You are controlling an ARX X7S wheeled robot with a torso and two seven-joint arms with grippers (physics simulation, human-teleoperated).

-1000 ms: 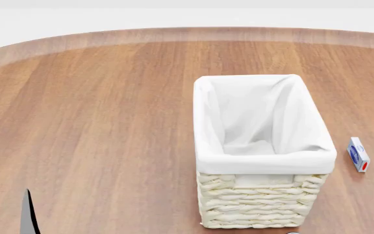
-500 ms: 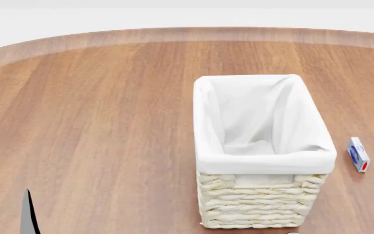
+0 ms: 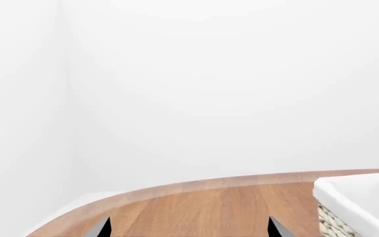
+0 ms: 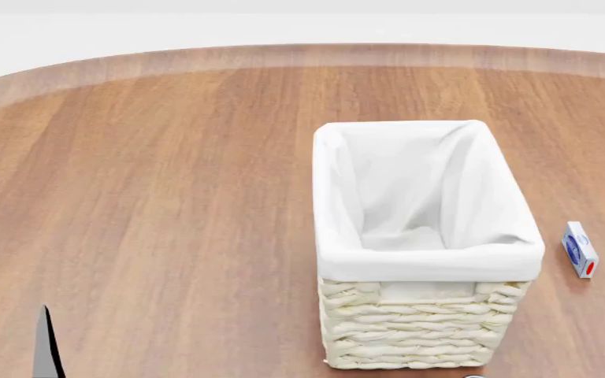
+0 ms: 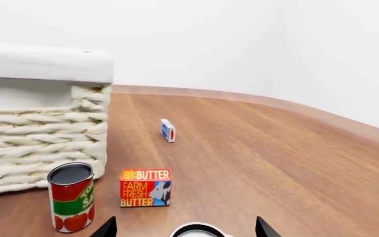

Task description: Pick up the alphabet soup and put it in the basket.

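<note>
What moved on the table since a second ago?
Nothing visibly moved. In the head view the basket, the small blue-and-white box beside it and the dark sliver of the left arm at the bottom edge sit exactly where they were. Nothing was picked up or let go.

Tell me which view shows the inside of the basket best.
The head view: it looks down into the basket, showing the white lining and nothing inside. The right wrist view shows only its woven side wall and folded rim, from table level. The left wrist view catches just a corner.
</note>
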